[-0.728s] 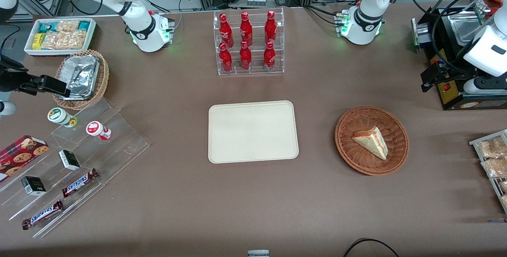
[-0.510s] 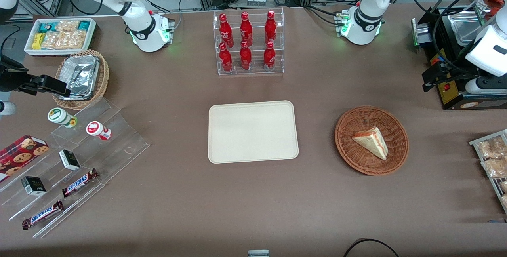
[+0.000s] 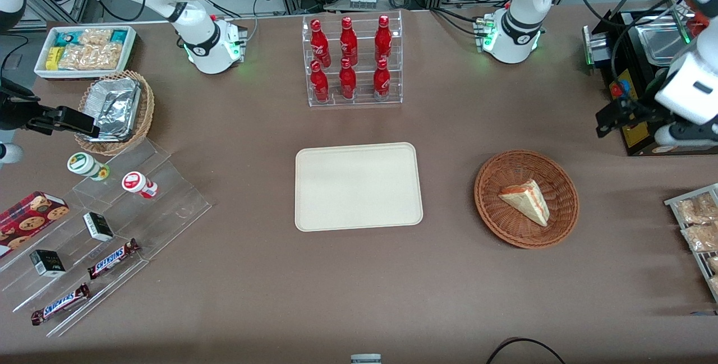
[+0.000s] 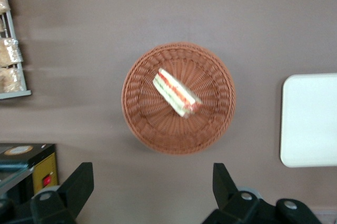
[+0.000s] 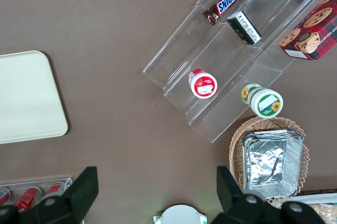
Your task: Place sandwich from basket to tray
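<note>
The sandwich (image 3: 525, 201), a pale bread wedge with red and green filling along its cut edge, lies in the round reddish-brown wicker basket (image 3: 493, 207). It also shows in the left wrist view (image 4: 177, 93), lying in the basket (image 4: 142, 124). The cream tray (image 3: 359, 187) lies flat at the table's middle, bare; its edge shows in the left wrist view (image 4: 309, 120). My left gripper (image 3: 608, 116) hangs high above the table toward the working arm's end, farther from the front camera than the basket. It is open and empty (image 4: 151, 182), fingers (image 4: 79, 184) wide apart.
A clear rack of red bottles (image 3: 350, 61) stands farther from the front camera than the tray. A black appliance (image 3: 645, 72) sits under the working arm. A rack of snack packets (image 3: 695, 224) lies at the working arm's end. Stepped clear shelves with snacks (image 3: 95, 229) lie toward the parked arm's end.
The left arm has shifted slightly, the gripper moving a little lower. The sandwich, basket and tray have not moved.
</note>
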Motion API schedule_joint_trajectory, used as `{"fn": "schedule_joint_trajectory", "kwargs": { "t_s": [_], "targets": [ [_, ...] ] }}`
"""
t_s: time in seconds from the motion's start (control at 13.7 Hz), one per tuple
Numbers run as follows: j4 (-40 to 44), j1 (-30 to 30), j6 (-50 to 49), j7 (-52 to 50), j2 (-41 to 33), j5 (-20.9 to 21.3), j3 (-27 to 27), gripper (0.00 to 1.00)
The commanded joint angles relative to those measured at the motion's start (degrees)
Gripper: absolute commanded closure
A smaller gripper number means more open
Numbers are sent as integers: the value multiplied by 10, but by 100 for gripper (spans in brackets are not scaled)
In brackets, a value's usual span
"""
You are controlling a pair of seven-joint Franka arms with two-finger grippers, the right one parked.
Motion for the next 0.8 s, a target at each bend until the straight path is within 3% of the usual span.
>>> {"fn": "schedule_joint_trajectory", "kwargs": {
  "t_s": [0.0,0.44,0.73],
  "targets": [
    [-8,3,59,-41,48,6,-4,0],
    [-83,-1,151,-177,75,0,-9,0],
    [-151,-32,234,-344,76,3,-10,0]
  ]
}}
